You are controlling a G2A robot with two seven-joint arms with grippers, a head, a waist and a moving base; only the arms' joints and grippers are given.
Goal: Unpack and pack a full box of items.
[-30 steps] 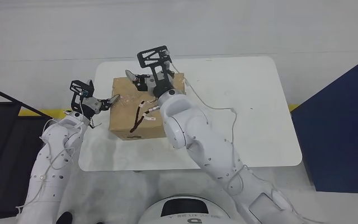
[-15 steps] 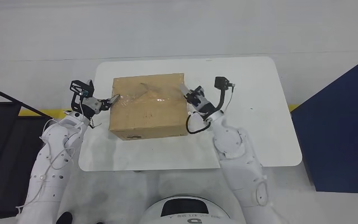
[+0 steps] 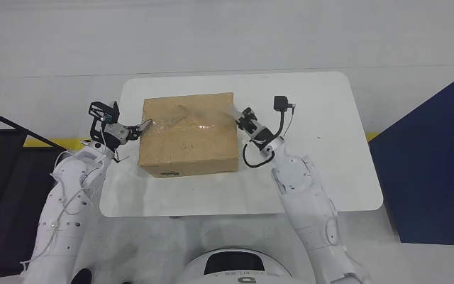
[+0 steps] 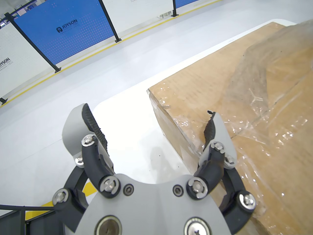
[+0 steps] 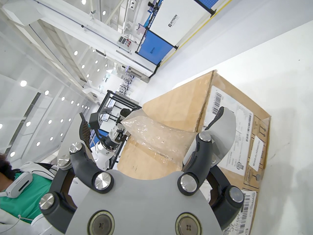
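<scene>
While hanging with fingers spread at the box's left edge, the left gripper [image 3: 140,128] is straddling white table [image 3: 319,128] and cardboard. The brown box [image 3: 188,142] is sitting left of the table's middle, flaps shut, crumpled clear film [image 3: 186,121] bulging along its top seam. The right gripper [image 3: 239,116], fingers apart, is hovering at the right edge, above printed labels [image 5: 244,133].
</scene>
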